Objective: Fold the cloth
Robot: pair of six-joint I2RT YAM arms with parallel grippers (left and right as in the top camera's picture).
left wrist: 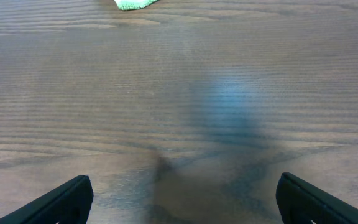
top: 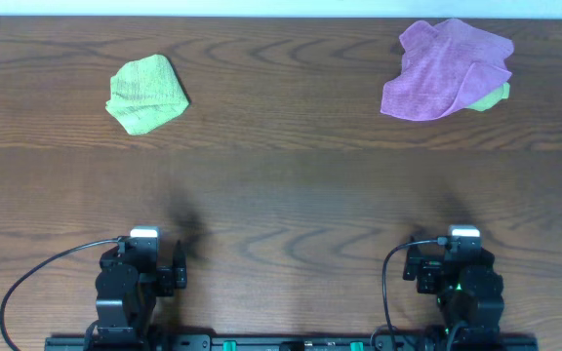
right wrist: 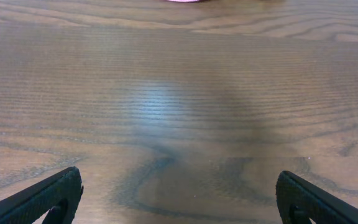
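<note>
Folding is not yet starting: left fingers (left wrist: 64, 200) and right fingers (right wrist: 319, 199) are hanging spread wide, gripping nothing, over the surface (top: 291, 195). Purple cloth (top: 442, 68) is lying crumpled far right, green cloth (top: 146, 93) far left, both well away; the next move is likely calling for a reach.

No text, label, brand, number or sign can be read in any of the three views. Nothing is printed on the wooden tabletop (top: 281, 185), and no marking can be made out on the two arm bases.
</note>
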